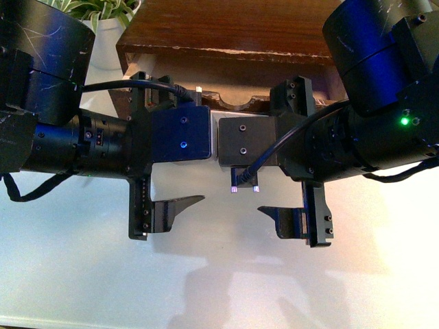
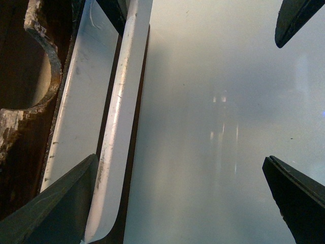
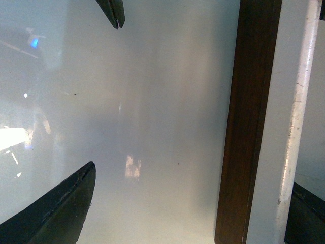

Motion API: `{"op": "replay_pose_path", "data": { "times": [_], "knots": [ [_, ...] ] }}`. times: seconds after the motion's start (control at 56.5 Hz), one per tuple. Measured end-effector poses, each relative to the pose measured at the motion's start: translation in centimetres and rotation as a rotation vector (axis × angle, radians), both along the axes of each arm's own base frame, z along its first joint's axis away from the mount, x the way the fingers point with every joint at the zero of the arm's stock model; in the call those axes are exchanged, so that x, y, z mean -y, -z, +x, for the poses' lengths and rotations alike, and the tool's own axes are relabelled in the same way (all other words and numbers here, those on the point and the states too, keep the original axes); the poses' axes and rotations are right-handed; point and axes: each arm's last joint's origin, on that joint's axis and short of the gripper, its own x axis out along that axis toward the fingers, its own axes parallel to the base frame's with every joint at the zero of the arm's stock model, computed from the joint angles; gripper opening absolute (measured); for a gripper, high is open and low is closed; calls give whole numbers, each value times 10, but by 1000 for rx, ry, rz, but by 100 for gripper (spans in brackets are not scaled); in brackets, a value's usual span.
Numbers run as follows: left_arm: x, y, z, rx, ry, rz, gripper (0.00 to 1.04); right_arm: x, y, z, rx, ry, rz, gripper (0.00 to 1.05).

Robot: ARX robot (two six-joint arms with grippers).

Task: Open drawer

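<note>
The dark-brown drawer (image 1: 238, 103) shows its half-round notch under the cabinet top; my arms hide most of it. Its white bar handle (image 2: 122, 127) runs along the brown front (image 3: 249, 117), also seen as the handle (image 3: 289, 117) in the right wrist view. My left gripper (image 1: 195, 147) is open wide, one finger (image 2: 61, 203) lying over the handle's end and the other out over the table. My right gripper (image 1: 264, 147) is open too, straddling the handle with one finger (image 3: 307, 213) on the drawer side. Neither grips anything.
A glossy white table (image 1: 219, 274) spreads below and in front of the grippers. The brown cabinet top (image 1: 226, 27) overhangs the drawer. A plant in a white pot (image 1: 110, 34) stands at the back left. The two grippers sit close side by side.
</note>
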Motion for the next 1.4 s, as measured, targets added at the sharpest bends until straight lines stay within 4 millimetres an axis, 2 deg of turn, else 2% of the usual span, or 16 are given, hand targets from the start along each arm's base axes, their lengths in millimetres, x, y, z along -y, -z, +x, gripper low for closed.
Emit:
{"op": "replay_pose_path", "data": {
  "times": [0.99,1.397],
  "knots": [
    [-2,-5,-10,-34,20,-10,96,-3,0,-10,-17,-9,21,96],
    [-4,-9,-13,-22,6,-33,96,-4,2,-9,44,19,75,96]
  ]
}}
